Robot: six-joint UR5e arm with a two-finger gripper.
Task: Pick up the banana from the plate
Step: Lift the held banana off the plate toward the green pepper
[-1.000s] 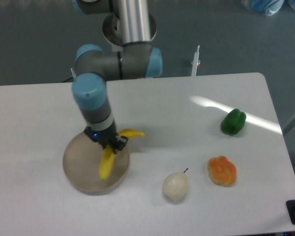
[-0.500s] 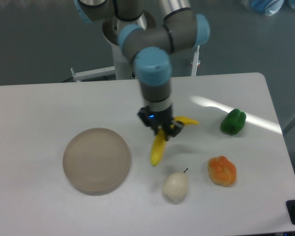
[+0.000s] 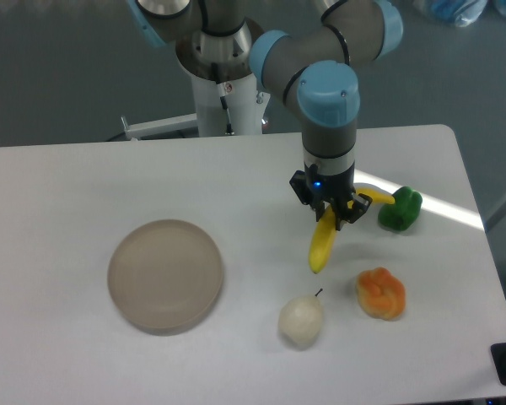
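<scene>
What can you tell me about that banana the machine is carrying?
The banana is smooth, bright yellow and gently curved, unpeeled and unmarked as far as the view shows. The gripper has its jaws shut around its middle, so one end hangs down toward the pear and the other juts sideways toward the green pepper. It seems lifted off the table, well away from the plate.

Yellow banana (image 3: 323,243) hangs tilted, well right of tan plate (image 3: 165,274).
</scene>
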